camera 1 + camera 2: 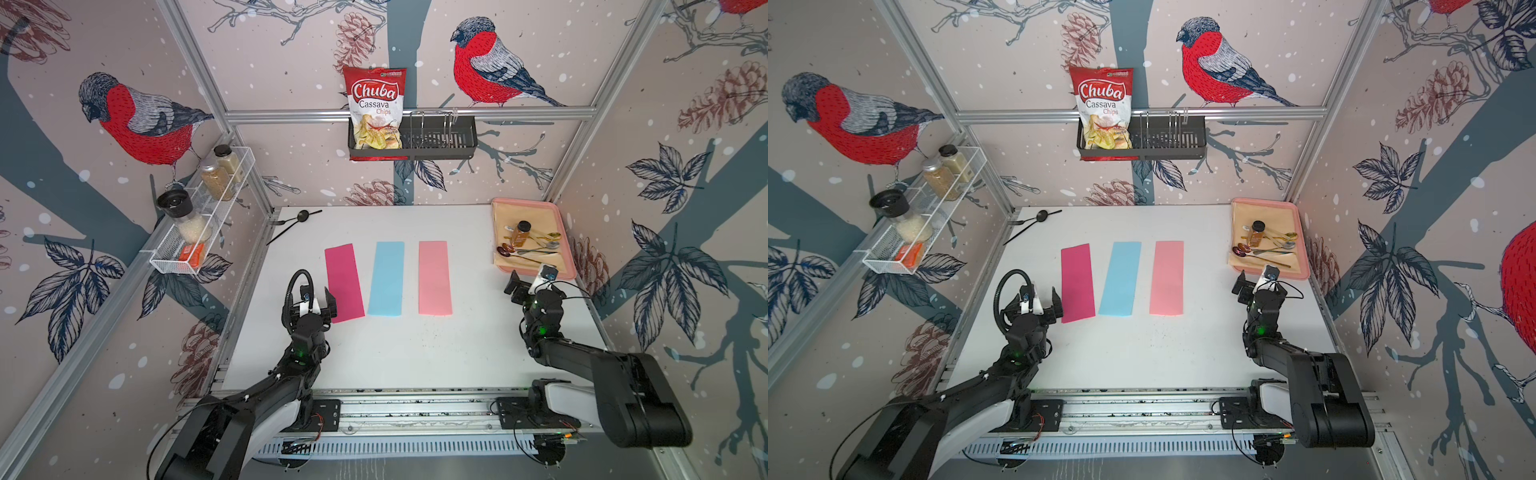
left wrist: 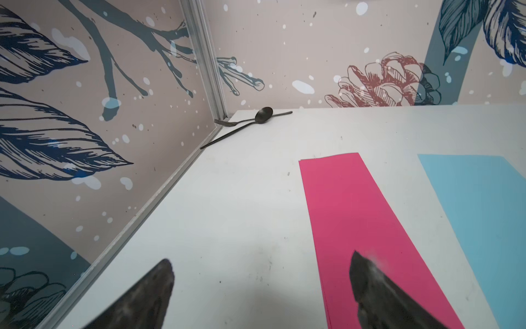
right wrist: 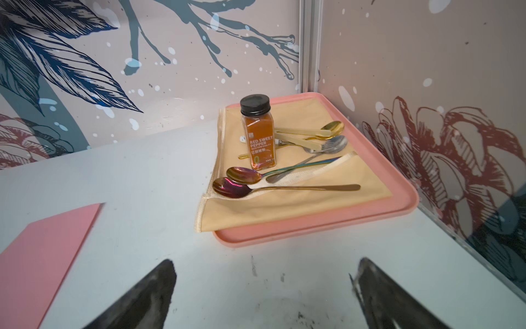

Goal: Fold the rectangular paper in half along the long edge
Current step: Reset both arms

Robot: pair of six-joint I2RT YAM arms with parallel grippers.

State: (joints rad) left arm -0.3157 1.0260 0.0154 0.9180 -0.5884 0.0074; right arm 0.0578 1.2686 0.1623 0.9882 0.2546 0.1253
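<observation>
White table (image 1: 415, 353), bird-print walls (image 1: 291, 50). Magenta paper (image 1: 344, 282), blue paper (image 1: 387, 278), pink paper (image 1: 434, 277) flat mid-table, side by side. Left gripper (image 2: 261, 257) wide open, one finger (image 2: 373, 284) over magenta paper's near end. Right gripper (image 3: 265, 259) wide open, empty, near tray (image 3: 313, 229). Readable: "Chuba Cassava Chips" bag (image 1: 376, 108), "RED SWEET PEPPER" jar (image 3: 257, 136).

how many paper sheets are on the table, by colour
magenta paper: 1
blue paper: 1
light pink paper: 1
total: 3
</observation>
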